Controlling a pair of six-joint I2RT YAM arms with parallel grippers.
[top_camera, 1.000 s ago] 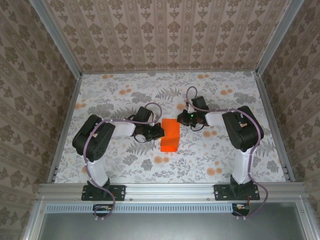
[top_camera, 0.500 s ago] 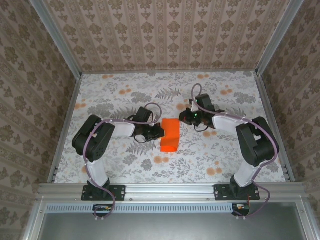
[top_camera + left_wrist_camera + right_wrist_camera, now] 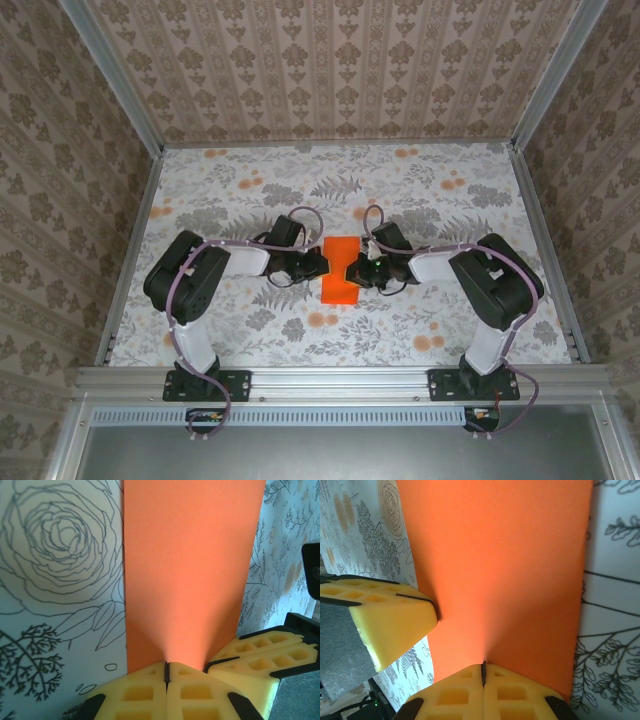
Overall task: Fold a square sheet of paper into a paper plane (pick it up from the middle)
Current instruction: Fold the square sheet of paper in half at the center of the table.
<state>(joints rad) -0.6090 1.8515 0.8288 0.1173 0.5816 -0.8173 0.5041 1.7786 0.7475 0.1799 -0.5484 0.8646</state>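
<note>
You are handling a bright orange paper sheet (image 3: 339, 286). It is thin and plain, lies as a long narrow rectangle at the centre of the overhead frame, and rests on the floral-printed table surface (image 3: 450, 310). Judge it near weightless, limp and quick to crease. It would likely sag if lifted by one edge, tear under a twist, and slide on the print if pushed. The sound hold is at the middle of the long edges, and that is where you press on it. The left gripper (image 3: 318, 266) comes in from left of centre, its yellow foam pads (image 3: 140, 692) pressed together and pressing on top of the sheet just inside its edge. The right gripper (image 3: 358, 271) presses near the opposite edge the same way, pads (image 3: 455, 695) closed and sliding along the paper. Both arms are bent, elbows out toward the lower left and lower right of the overhead frame, forearms turned inward, wrists low, fingertips almost facing across the sheet. The sheet is not clear of the table.
</note>
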